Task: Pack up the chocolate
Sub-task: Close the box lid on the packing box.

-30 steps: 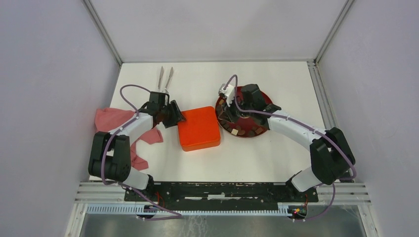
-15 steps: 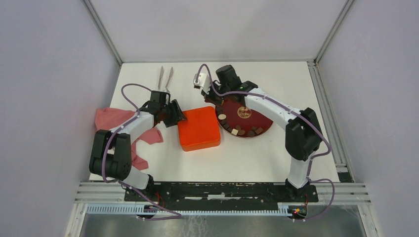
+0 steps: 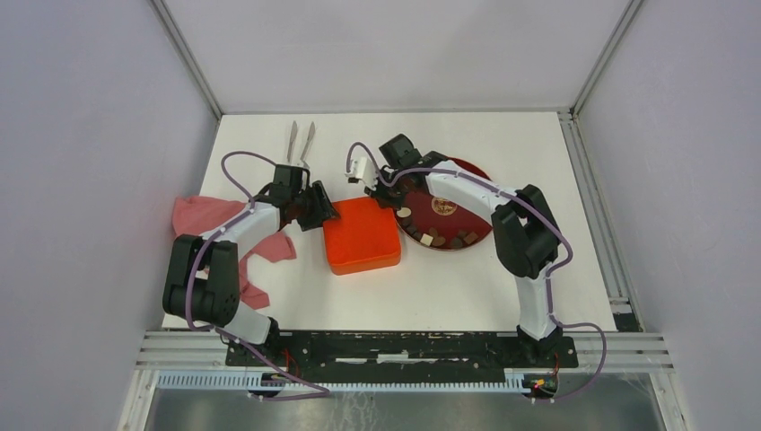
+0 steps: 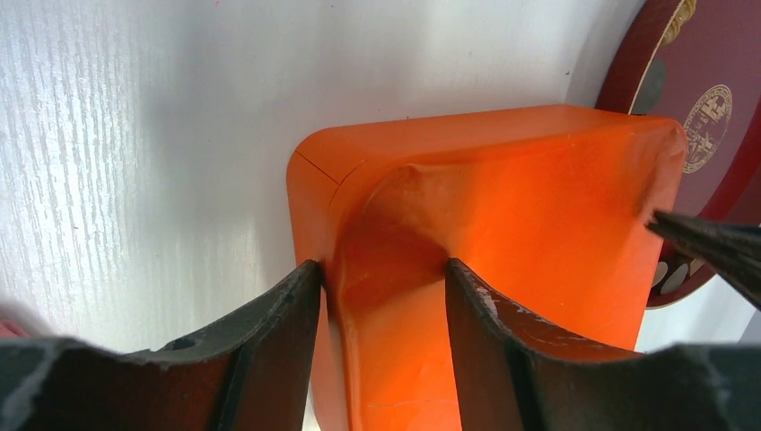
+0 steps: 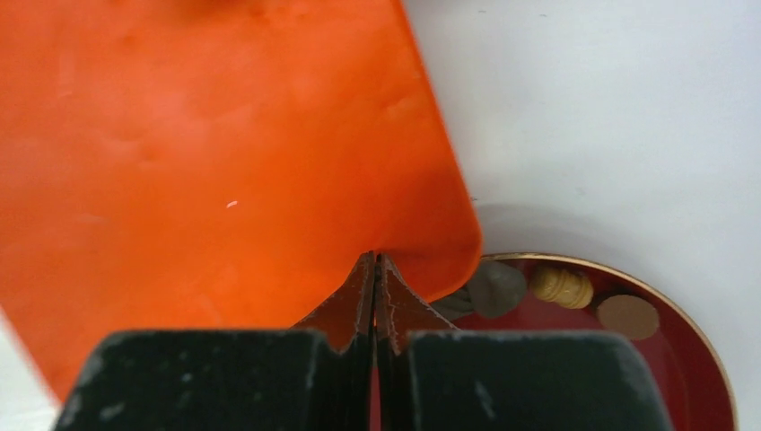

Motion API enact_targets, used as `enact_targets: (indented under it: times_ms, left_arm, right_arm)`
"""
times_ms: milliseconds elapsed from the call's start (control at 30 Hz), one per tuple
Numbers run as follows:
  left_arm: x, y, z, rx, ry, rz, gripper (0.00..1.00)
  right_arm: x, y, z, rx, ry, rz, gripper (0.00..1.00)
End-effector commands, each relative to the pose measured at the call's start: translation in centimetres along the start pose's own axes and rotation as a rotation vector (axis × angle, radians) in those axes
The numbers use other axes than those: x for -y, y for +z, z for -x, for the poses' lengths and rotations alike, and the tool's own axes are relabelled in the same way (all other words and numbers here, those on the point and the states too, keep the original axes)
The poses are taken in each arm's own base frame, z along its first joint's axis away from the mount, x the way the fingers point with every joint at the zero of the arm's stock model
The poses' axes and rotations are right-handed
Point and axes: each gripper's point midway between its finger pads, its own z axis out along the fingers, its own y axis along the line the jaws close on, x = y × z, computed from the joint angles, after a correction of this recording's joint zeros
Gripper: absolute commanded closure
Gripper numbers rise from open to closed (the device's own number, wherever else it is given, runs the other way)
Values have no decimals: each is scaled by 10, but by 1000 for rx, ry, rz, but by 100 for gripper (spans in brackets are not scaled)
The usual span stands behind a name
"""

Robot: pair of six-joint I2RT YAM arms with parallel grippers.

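Your left end effector [image 4: 381,267] is grasping the orange box [image 3: 362,235] at its left far corner. One finger presses the box's side wall and the other sits on the lid, which is dented between them. The box lies flat on the white worktop [image 3: 520,135] with its lid on.

Your right end effector [image 5: 375,262] is clenched, its two fingers pressed flat together. The tips meet the lid's edge close to the box's right far corner, which lies just beside the plate. You cannot tell from the wrist view whether any of the lid's lip is pinched between them.

The chocolate [image 3: 432,238] is on the dark-red plate [image 5: 686,377], just right of the box. The brown and cream pieces are strung along the plate's near-left rim. In the right wrist view, a cream piece and a round brown one lie just past the box's corner.

A pair of metal tongs [image 3: 301,142] lies at the far side of the worktop. A pink cloth [image 3: 202,220] sits under your left arm.
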Motion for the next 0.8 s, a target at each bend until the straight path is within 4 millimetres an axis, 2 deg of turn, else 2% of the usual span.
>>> enact_targets:
  times_ms: [0, 67, 133, 233, 300, 367, 500, 567, 667, 733, 767]
  left_arm:
    - [-46, 8, -50, -170, 60, 173, 42]
    - [-46, 8, -49, -172, 63, 173, 42]
    - [-46, 8, -49, -174, 65, 175, 42]
    - [-46, 7, -50, -175, 69, 175, 42]
    - [-46, 8, -50, -178, 66, 175, 42]
    - [-46, 8, -52, -184, 65, 174, 42]
    - [-46, 8, -52, -184, 65, 171, 42]
    - [-45, 9, -52, -186, 67, 168, 42]
    - [-46, 9, -53, -190, 65, 165, 42]
    - [-45, 8, -53, -190, 67, 164, 42]
    - [-45, 8, -53, -190, 68, 165, 42]
  right_arm:
    - [-24, -78, 70, 188, -105, 121, 97]
    - [-39, -113, 95, 284, -170, 149, 96]
    - [-55, -136, 103, 341, -213, 165, 97]
    - [-82, -144, 92, 339, -251, 180, 97]
    - [-96, -131, 69, 272, -265, 173, 97]
    - [-107, -109, 35, 191, -256, 192, 97]
    - [-117, -55, -51, -23, -189, 211, 99]
    - [-118, -34, -83, -127, -158, 216, 100]
    - [-120, -20, -112, -228, -134, 229, 100]
    - [-125, -24, -112, -219, -137, 249, 100]
    - [-128, -30, -106, -195, -147, 263, 100]
